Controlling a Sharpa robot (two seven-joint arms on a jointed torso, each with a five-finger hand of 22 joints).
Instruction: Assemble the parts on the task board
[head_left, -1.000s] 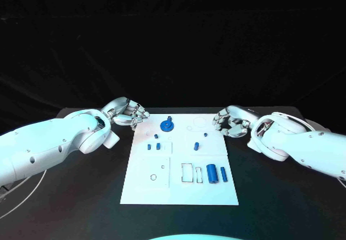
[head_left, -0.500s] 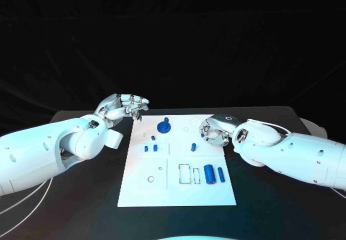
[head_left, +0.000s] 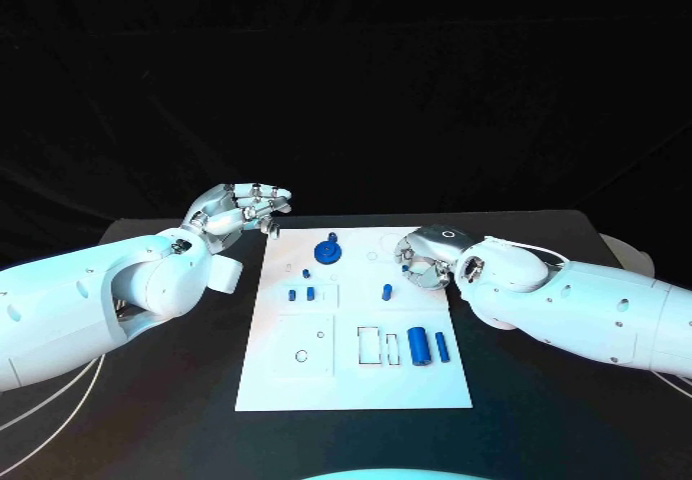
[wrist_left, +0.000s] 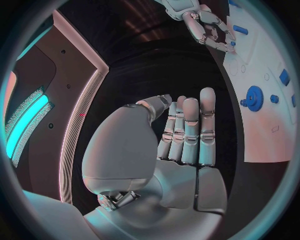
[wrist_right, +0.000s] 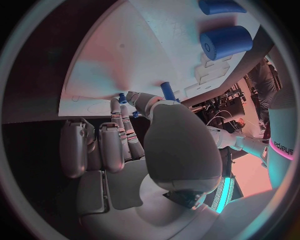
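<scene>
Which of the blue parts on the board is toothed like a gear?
The round blue gear near the white task board's far edge, toward the left hand. Its rim is toothed; the other blue parts are plain pegs and cylinders, such as the thick blue cylinder.

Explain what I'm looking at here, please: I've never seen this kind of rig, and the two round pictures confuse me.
This is a two-armed robot at a black table. The square picture comes from a camera on its head, looking down. Each round picture comes from a fisheye camera at one wrist, behind that arm's own hand.

The left robot hand hangs off the far left corner of the white task board, fingers straight and holding nothing. The right robot hand sits over the board's right edge, fingers curled; I cannot tell whether it holds anything.

On the board lie blue parts: a gear, a thick cylinder and several small pegs.
</scene>
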